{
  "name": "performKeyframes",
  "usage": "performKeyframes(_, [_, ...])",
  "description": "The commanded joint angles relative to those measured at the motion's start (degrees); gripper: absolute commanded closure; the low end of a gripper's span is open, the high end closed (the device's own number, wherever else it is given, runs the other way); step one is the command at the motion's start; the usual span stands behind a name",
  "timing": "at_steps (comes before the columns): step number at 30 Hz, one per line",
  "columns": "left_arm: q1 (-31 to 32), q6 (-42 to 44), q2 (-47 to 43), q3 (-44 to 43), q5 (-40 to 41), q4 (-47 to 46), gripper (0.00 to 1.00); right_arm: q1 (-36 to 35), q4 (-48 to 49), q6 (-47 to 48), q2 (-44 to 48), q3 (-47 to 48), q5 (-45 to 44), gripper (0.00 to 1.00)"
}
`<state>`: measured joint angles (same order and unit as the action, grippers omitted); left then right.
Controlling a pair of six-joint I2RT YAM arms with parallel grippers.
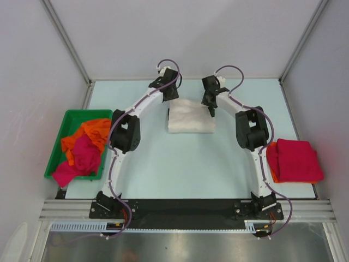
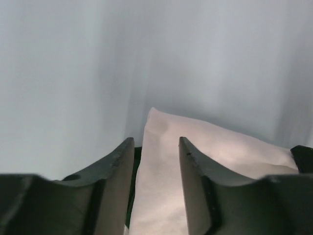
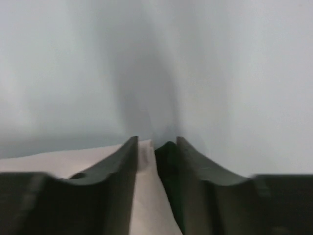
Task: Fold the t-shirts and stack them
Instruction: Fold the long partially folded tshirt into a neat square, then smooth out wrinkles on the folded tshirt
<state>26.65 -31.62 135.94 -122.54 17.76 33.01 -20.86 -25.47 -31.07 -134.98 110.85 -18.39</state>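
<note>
Pale-blue table (image 1: 180, 164), folded cream t-shirt (image 1: 190, 117) at centre, long axis left-right

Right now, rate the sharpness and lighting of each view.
Top external view: sharp and evenly lit, cream t-shirt crisp. Left wrist view: left claw and the shirt soft-edged, streaky grey behind them. Right wrist view: right claw blurred, a dim shadow band above it.

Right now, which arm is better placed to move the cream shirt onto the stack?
Right, probably: the right gripper is at the far right corner of the cream shirt, and the stack lies on that arm's side; the left gripper would reach across.
</note>
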Motion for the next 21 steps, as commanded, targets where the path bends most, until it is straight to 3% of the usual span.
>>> performKeyframes(1, [-0.46, -0.90, -11.10, 3.60, 2.72, -4.26, 0.44, 0.04, 4.05, 2.59, 8.15, 0.23, -0.15, 0.49])
performKeyframes(3, [-0.29, -0.38, -13.23, 5.20, 2.72, -4.71, 0.41, -0.58, 2.89, 2.68, 10.25, 0.34, -0.15, 0.44])
performKeyframes(5, [-0.02, -0.29, -15.52, 7.57, 1.49, -4.89, 0.42, -1.11, 3.23, 2.51, 12.27, -2.89, 0.72, 0.48])
performKeyframes(7, [0.41, -0.81, -16.58, 11.16, -0.69, -5.59, 0.50, -2.42, 3.85, 1.98, 14.74, -5.63, 1.69, 0.64])
performKeyframes(8, [0.68, -1.25, -17.37, 12.58, -1.75, -6.12, 0.55, -2.86, 4.55, 1.98, 15.53, -8.51, 2.04, 0.83])
performKeyframes(10, [1.64, -2.04, -18.16, 16.52, -4.38, -8.13, 0.68, -4.27, 4.21, 1.28, 16.50, -10.47, 2.04, 0.98])
performKeyframes(16, [4.37, -2.66, -15.36, 18.83, -8.70, -9.46, 0.86, -6.73, 3.51, -1.97, 14.23, -16.10, 3.71, 1.00])
performKeyframes(21, [4.81, -3.89, -12.98, 21.28, -11.60, -9.10, 0.90, -7.61, 3.59, -3.38, 12.99, -19.96, 3.28, 1.00])
